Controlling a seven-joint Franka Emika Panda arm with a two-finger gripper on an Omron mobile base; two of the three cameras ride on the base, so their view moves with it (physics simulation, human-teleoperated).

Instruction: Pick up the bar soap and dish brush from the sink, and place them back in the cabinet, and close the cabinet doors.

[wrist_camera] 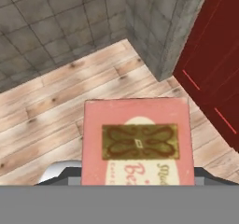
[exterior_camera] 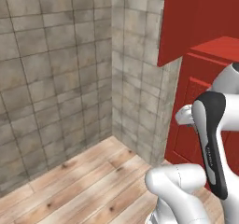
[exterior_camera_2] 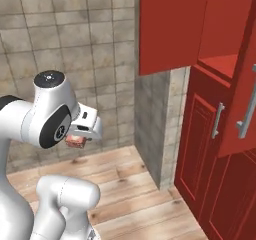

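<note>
The bar soap (wrist_camera: 137, 141) is a flat pinkish-orange block with a brown patterned label, and it sits between my fingers in the hand view. From the right base view it shows as a small orange block (exterior_camera_2: 76, 141) under my gripper (exterior_camera_2: 82, 133), which is shut on it, held above the wooden floor. The cabinet (exterior_camera_2: 220, 64) is the tall red unit to the right. Its cabinet doors stand open: one swung out to the left (exterior_camera_2: 172, 29), the other (exterior_camera_2: 247, 111) at the right edge with a long silver handle. The sink and dish brush are out of view.
A grey tiled wall (exterior_camera: 56, 78) runs behind, and a tiled pillar (exterior_camera_2: 160, 129) juts out beside the cabinet. Plank floor (exterior_camera: 93, 185) lies below the hand. Lower red doors with a short silver handle (exterior_camera_2: 216, 120) sit under the open shelf.
</note>
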